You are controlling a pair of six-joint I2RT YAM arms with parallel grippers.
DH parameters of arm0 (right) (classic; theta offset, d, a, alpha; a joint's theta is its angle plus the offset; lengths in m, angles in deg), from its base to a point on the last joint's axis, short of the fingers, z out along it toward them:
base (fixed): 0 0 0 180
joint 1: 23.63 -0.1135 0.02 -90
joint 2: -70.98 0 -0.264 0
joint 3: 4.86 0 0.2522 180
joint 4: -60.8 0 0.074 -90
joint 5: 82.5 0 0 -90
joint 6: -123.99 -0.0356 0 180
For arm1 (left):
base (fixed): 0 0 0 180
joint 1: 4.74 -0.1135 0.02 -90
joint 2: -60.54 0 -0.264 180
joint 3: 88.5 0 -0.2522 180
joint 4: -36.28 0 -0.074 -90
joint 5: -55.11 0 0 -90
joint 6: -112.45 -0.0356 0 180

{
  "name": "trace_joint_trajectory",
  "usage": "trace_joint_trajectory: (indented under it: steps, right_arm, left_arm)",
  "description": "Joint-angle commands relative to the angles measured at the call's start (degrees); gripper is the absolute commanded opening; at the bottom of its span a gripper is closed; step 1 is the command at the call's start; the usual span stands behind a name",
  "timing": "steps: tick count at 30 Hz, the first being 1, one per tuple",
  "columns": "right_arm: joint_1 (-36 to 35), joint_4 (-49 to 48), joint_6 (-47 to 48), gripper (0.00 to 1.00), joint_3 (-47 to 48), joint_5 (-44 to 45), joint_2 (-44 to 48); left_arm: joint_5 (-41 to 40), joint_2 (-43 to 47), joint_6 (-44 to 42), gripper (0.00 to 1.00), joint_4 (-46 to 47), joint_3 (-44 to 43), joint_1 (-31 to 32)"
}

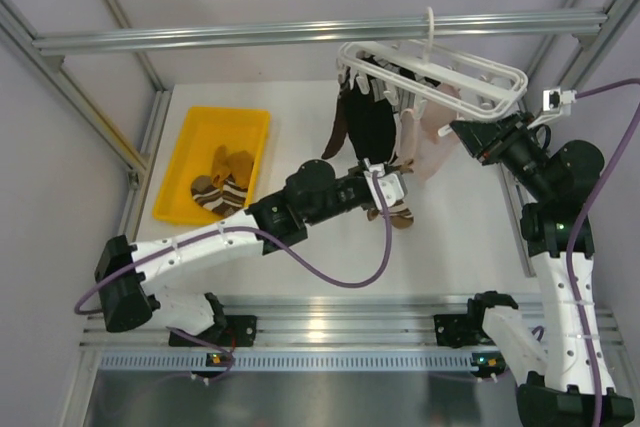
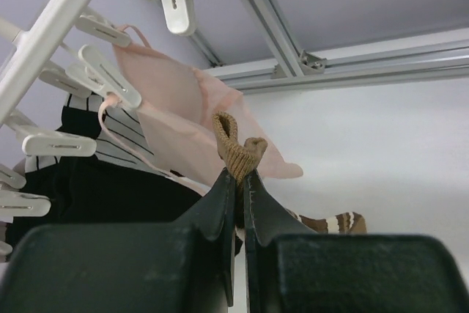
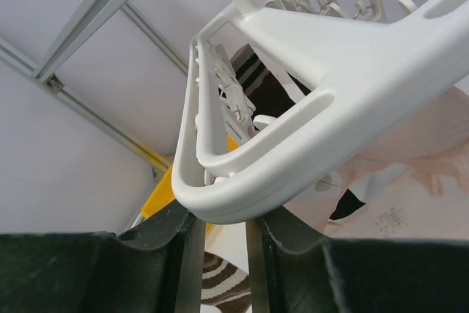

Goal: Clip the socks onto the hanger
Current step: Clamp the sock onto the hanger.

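A: Starting with the hanger [image 1: 432,75]: white plastic frame, hooked over the aluminium bar [image 1: 250,35], tilted, rows of small clips underneath. Anything clipped on?

B: Two for certain. A dark sock [image 1: 368,125] with pale stripes and a pale pink sock [image 1: 436,137], both dangling from clips. Hard to count more in that bunch.

A: And the rest of the socks?

B: Over in the yellow tray [image 1: 212,129] on the left: a mustard sock [image 1: 237,161] on top, a striped sock [image 1: 215,195] in brown and cream beside it, touching.

A: Surroundings?

B: White desk [image 1: 450,257], pale walls, aluminium framing overhead and along the sides. Purple cables looping off both arms.

A: Now the left jaws.

B: Clenched tight, no gap to speak of, pinching the ribbed cuff of a brown sock [image 2: 236,146]. Cuff folded over just above the tips, striped foot trailing below. Held up just beneath the pink sock and the clips, close but not touching a clip.

A: Right jaws?

B: Only narrowly parted, set around the rounded end of the hanger and gripping its rim, at the frame's right end, away from the hook.
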Motion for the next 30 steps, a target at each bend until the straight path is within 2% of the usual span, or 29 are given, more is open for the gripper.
trace_joint_trajectory:
  steps: [1, 8, 15, 23, 30]
  right_arm:
    - [0.49, -0.87, -0.94, 0.0, -0.48, -0.92, 1.42]
    - [0.49, -1.31, -1.29, 0.0, -1.27, -1.09, 1.69]
    - [0.49, -1.31, -1.21, 0.0, -1.89, -0.65, 2.3]
    - [0.49, -1.83, -1.47, 0.0, -1.45, -1.0, 1.95]
    - [0.49, -1.92, -0.59, 0.0, -1.8, -1.62, 2.48]
  left_arm:
    - [-8.4, -2.78, -1.86, 0.0, 12.65, -1.38, 1.57]
    - [-6.13, -6.74, 0.42, 0.0, 15.64, -3.5, 1.57]
    - [-6.12, -10.78, 2.88, 0.0, 14.51, -8.59, 1.39]
    - [-6.03, -14.12, 3.59, 0.0, 13.89, -11.06, 1.22]
    - [-4.8, -16.15, 7.63, 0.0, 12.13, -13.87, -0.54]
